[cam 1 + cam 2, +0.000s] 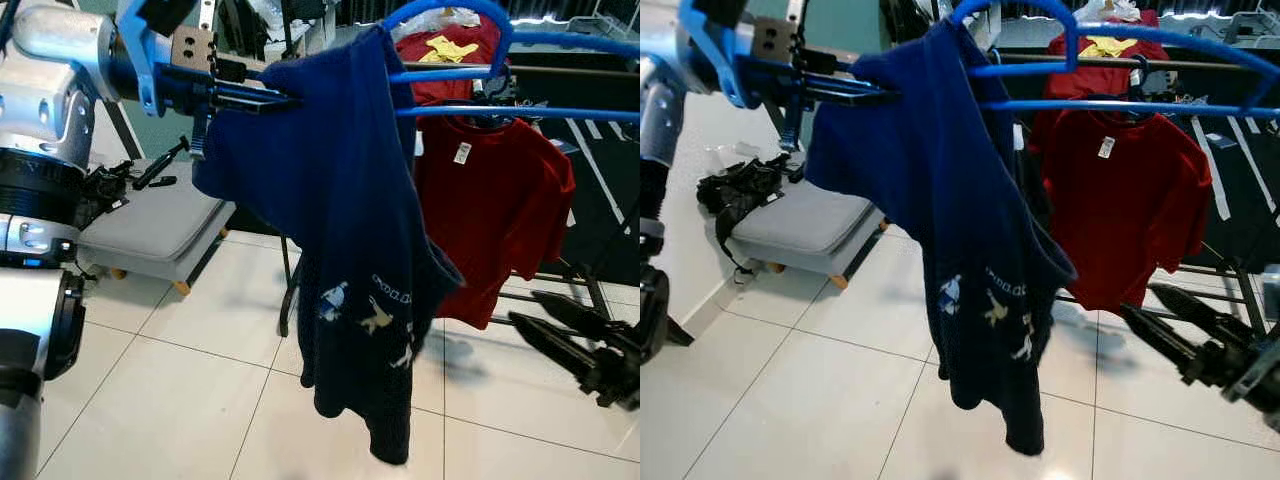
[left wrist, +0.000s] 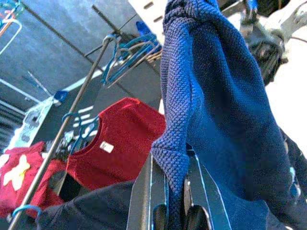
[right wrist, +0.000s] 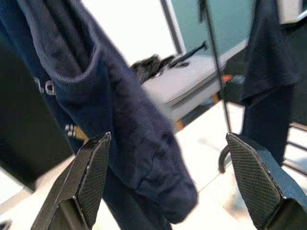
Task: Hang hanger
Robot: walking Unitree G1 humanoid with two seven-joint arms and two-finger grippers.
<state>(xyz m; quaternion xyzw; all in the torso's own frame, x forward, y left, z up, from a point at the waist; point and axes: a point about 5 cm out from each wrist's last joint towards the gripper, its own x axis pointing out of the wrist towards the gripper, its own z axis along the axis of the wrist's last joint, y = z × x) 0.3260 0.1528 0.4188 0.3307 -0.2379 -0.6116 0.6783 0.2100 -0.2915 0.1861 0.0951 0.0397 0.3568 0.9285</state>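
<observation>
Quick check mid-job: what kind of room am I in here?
Likely a home laundry or dressing corner: a clothes rail with a red T-shirt on a hanger, white floor tiles, and a grey cushioned bench against the wall.

A navy shirt (image 1: 350,250) with pale printed figures drapes a blue hanger (image 1: 470,60); behind hangs a red shirt (image 1: 495,210).

The left claw (image 2: 175,218) is pinching a fold of a navy knitted shirt (image 2: 216,96) between its two black fingers (image 2: 144,196), and the fabric is filling the space ahead of them. Beyond it, a red T-shirt (image 2: 120,139) is hanging from a metal rail (image 2: 72,100) that is also carrying several blue hangers (image 2: 127,50).
</observation>
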